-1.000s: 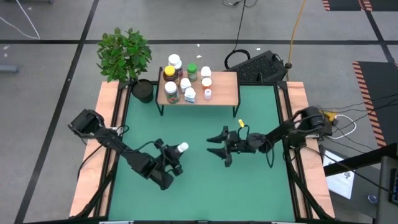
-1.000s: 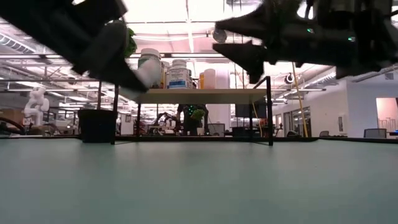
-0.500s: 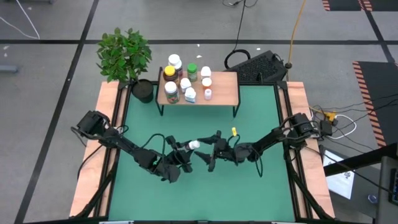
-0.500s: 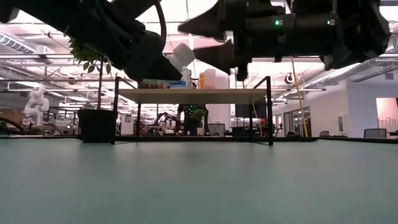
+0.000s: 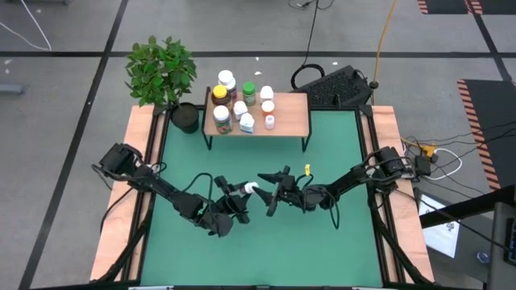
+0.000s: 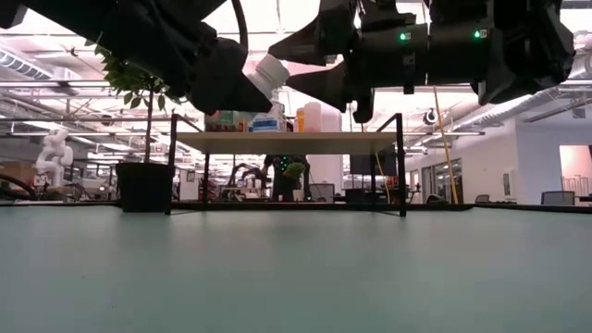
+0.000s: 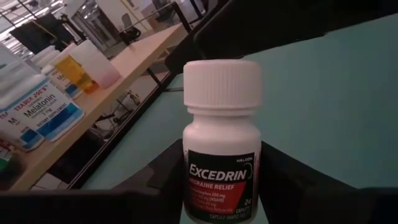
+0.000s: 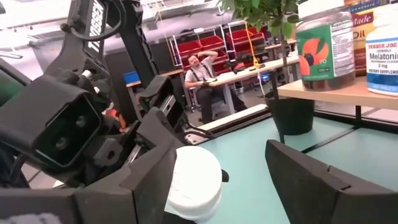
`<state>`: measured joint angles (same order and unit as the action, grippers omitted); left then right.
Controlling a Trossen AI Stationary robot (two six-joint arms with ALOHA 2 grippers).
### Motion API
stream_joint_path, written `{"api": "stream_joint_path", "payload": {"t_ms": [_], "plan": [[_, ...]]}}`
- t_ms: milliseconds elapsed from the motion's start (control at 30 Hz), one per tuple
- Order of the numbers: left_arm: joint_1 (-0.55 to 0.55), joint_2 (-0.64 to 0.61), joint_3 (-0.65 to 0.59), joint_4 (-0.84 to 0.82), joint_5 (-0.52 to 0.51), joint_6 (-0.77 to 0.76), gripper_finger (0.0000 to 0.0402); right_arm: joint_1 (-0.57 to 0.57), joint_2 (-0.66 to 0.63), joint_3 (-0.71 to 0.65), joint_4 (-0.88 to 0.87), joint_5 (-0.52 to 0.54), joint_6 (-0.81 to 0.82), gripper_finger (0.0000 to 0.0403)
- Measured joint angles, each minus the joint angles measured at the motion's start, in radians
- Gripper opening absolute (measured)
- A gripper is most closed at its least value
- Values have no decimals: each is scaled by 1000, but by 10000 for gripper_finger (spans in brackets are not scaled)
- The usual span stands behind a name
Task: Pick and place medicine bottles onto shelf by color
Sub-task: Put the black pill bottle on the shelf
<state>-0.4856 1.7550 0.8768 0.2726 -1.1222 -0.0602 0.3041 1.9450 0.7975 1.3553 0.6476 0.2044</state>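
Note:
My left gripper (image 5: 236,200) is shut on a white Excedrin bottle (image 7: 221,143) with a white cap (image 5: 252,188), above the middle of the table. My right gripper (image 5: 265,194) is open. Its two fingers stand on either side of the cap (image 8: 194,180), coming from the table's right. The shelf (image 5: 289,119) stands at the far edge, with several other medicine bottles (image 5: 239,101) on its left two thirds. My left gripper pinches the bottle's lower body (image 7: 186,186) between its two fingers, which lie along the bottle and come from the table's left. The bottle is lifted clear of the table and slants upward, its cap (image 6: 268,70) pointing toward my right gripper. My right gripper's finger (image 8: 149,180) stands close beside the cap; I cannot tell whether it touches it.
A black plant pot (image 5: 185,118) with a green plant stands left of the shelf. A keyboard (image 5: 339,84) lies beyond the table's far right corner. The shelf's right third is bare wood. A person sits far off in the room (image 8: 202,68).
My left gripper has carried the bottle toward the table's right, to the middle. My right gripper has moved toward the table's left until its fingers stand on either side of the bottle's cap.

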Motion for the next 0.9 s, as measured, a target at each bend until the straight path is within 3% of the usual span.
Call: {"api": "stream_joint_path", "payload": {"t_ms": [233,433,700,900], "plan": [[12,0,0,21,0,0,165,2,0,0,0,-23,-19,247],[15,0,0,23,-6,-30,166,-1,2,0,9,-107,-97,247],[15,0,0,36,-10,-33,167,-43,2,0,-16,-130,-44,246],[21,0,0,38,-8,-37,168,-47,2,0,-15,-130,-55,217]]}}
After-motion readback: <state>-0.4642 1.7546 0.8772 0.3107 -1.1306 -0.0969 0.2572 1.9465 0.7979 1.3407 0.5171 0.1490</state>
